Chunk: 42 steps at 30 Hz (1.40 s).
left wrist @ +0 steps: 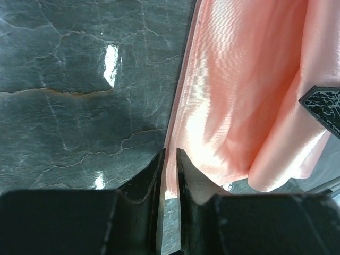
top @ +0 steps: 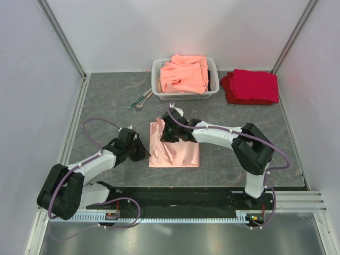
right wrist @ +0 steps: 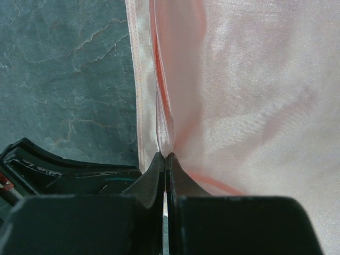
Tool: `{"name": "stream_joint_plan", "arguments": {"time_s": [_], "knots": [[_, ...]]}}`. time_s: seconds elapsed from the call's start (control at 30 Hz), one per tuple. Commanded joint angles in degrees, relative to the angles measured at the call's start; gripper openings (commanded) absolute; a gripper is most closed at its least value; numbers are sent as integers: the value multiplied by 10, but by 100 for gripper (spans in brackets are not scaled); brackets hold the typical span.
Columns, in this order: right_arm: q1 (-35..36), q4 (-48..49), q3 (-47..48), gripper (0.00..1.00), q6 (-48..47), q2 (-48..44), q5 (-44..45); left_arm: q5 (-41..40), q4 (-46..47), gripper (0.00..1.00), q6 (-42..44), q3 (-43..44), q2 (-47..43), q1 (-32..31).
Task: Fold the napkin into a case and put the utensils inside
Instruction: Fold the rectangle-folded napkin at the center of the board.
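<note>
On the dark, marble-veined table (top: 106, 95), as seen from above, one pale-pink napkin (top: 178, 151) is laid out as a rough rectangle, thin, satiny and creased, with a loose flap raised at its upper left. Its lower left edge is met by the left gripper (top: 143, 154), and its upper part by the right gripper (top: 169, 134). Behind it, one white slotted basket (top: 157, 69) is filled with heaped orange-salmon cloths (top: 185, 74). One stack of deep red folded cloths (top: 252, 86) is set to the basket's right. The utensils (top: 141, 99) are laid just left of the basket: a silvery spoon and slim teal pieces, perhaps two, too small to be counted surely.

Through the left wrist camera, the glossy table (left wrist: 79, 106) and the shiny napkin (left wrist: 239, 95) are shown side by side. The napkin's hem is seen through the narrow slot of the left gripper (left wrist: 170, 159), between two black fingers (left wrist: 151, 172).

Through the right wrist camera, the right gripper (right wrist: 164, 157) is seen clenched, its jaws pressed together on a raised ridge of the napkin (right wrist: 244, 106), beside the table (right wrist: 64, 79).
</note>
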Motion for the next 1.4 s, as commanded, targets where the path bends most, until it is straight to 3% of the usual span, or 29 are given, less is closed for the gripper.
{"name": "stream_joint_plan", "arguments": {"time_s": [0.0,0.13,0.37,1.27,1.37], "knots": [[7,15,29,0,15,13,-3,17,27,20,-16,-8,11,2],[13,14,38,0,17,22,-3,23,43,20,-20,-15,27,2],[20,2,38,0,16,-7,16,23,44,9,-13,-19,37,2],[27,-5,82,0,29,68,-7,23,32,9,-18,-33,-7,2],[28,5,84,13,25,74,-16,23,21,13,-24,-31,-23,2]]}}
